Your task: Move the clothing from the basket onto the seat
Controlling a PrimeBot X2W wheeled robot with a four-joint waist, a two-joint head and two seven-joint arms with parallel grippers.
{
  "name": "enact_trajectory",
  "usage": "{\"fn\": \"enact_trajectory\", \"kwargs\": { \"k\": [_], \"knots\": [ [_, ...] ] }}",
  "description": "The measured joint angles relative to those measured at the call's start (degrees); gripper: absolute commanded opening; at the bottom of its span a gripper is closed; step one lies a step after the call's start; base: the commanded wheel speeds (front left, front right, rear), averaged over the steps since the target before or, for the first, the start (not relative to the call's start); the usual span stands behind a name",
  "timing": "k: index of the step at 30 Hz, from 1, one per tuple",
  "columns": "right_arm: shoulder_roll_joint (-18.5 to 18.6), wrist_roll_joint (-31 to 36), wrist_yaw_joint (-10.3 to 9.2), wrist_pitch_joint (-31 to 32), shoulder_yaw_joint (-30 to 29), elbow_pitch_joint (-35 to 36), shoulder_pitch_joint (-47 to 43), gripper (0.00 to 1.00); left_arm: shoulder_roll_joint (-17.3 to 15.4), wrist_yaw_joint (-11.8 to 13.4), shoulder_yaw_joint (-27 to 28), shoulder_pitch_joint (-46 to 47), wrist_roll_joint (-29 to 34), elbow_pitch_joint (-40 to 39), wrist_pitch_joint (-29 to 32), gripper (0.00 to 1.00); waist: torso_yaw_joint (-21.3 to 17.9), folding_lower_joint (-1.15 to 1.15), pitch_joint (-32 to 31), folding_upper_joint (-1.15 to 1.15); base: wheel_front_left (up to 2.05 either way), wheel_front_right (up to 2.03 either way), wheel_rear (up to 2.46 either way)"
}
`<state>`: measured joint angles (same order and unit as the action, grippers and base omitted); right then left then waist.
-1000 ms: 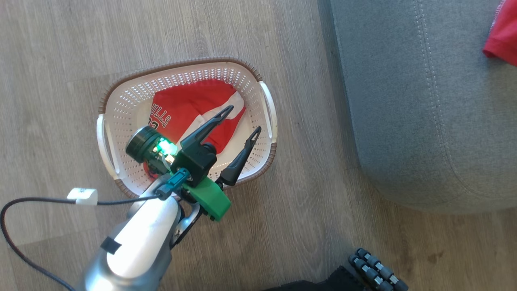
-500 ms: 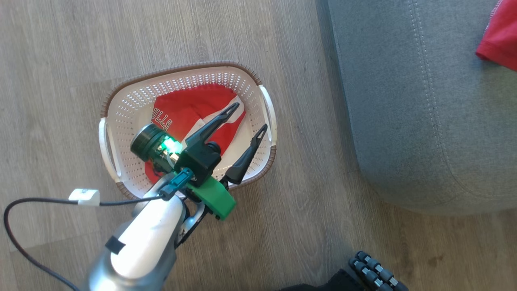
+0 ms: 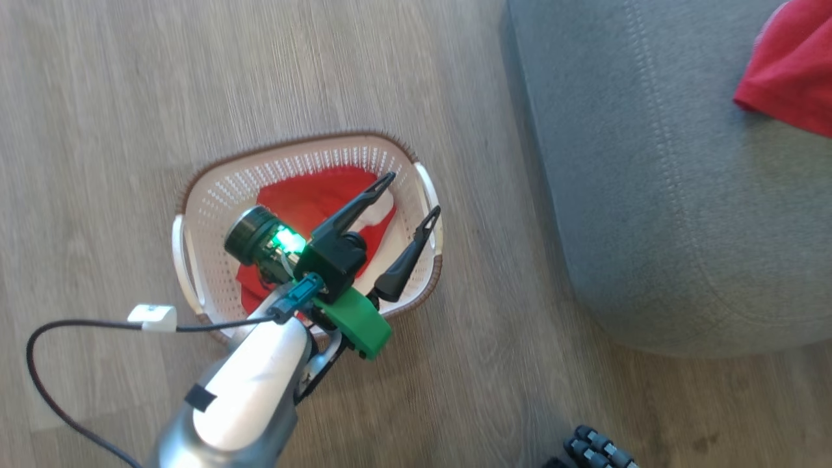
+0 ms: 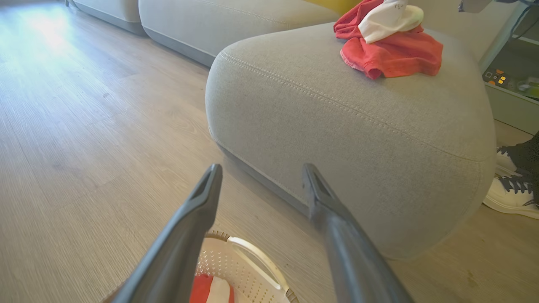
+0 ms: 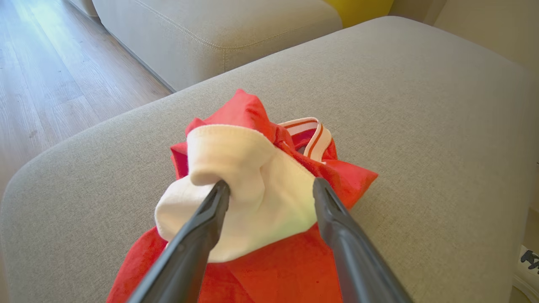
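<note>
A glossy white forearm (image 3: 250, 390) is marked by a black tape strip (image 3: 199, 398). A green bracket (image 3: 356, 322), a teal connector (image 3: 298, 296) and a black cable (image 3: 221, 323) bearing a white tag (image 3: 151, 316) are mounted at the wrist. The left pincer (image 3: 412, 194) is formed of two long, dark, tapered fingers (image 3: 354, 211).

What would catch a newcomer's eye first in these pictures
A crumpled red garment with a white sleeve sits on the big grey fabric seat, the right gripper open around its white part. On the wooden floor beside it, a white perforated plastic basket with a brown rim holds another red-and-white garment, the open left gripper above it.
</note>
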<state>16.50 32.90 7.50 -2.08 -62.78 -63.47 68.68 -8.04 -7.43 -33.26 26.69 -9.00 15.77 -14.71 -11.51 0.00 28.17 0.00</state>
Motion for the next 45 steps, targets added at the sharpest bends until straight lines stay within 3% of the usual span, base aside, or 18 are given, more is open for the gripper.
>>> {"fn": "enact_trajectory", "kwargs": {
  "k": [4,10,19,22,27,32,37,41,45],
  "knots": [
    [-0.01,0.42,0.00,-0.19,0.63,-1.60,0.12,1.00,1.07,0.00,0.16,-1.27,0.00,0.21,0.00,1.00,-0.29,0.00,-3.11,0.00,0.00,0.00,0.00],
    [-0.18,0.08,0.00,-5.34,3.97,-3.90,2.38,1.00,2.47,0.00,1.79,-4.92,-0.01,1.12,0.00,1.00,-0.77,0.00,-8.71,0.00,0.00,0.00,0.00],
    [-0.42,-7.44,0.00,-12.18,12.99,-9.59,7.11,1.00,4.60,0.00,5.61,-9.62,-0.42,1.01,0.00,1.00,-0.29,0.00,-17.54,0.00,0.00,0.00,0.00],
    [-2.31,-12.56,0.00,-12.39,17.45,-9.25,7.70,1.00,4.72,0.00,6.36,-10.76,-0.43,0.74,0.00,1.00,0.41,-0.01,-20.05,0.00,0.00,0.00,0.00],
    [-7.32,-23.99,0.00,-12.56,31.58,0.88,6.67,1.00,4.98,0.00,7.72,-12.49,-0.51,0.31,0.00,1.00,2.33,-0.01,-23.15,0.00,0.00,0.00,0.00],
    [-9.27,-40.57,0.00,-12.56,50.93,15.15,-7.12,1.00,5.05,0.03,9.25,-15.32,-1.85,-0.65,0.00,1.00,4.52,-0.01,-26.10,0.00,0.00,0.00,0.00],
    [-5.83,-55.81,0.00,-12.34,67.09,32.16,-24.96,1.00,5.09,0.41,10.82,-17.19,-2.21,-1.42,0.00,1.00,7.03,-0.01,-27.88,0.00,0.00,0.00,0.00],
    [-0.88,-61.69,-0.01,-12.10,71.93,44.51,-33.05,1.00,5.12,0.85,11.99,-17.44,-3.31,-1.94,0.00,1.00,9.15,-0.01,-28.71,0.00,0.00,0.00,0.00],
    [0.26,-61.78,0.00,-12.07,75.20,51.09,-39.45,1.00,5.17,3.91,14.90,-17.54,-4.78,-2.08,0.00,1.00,11.14,-0.01,-29.30,0.00,0.00,0.00,0.00]
  ]
}}
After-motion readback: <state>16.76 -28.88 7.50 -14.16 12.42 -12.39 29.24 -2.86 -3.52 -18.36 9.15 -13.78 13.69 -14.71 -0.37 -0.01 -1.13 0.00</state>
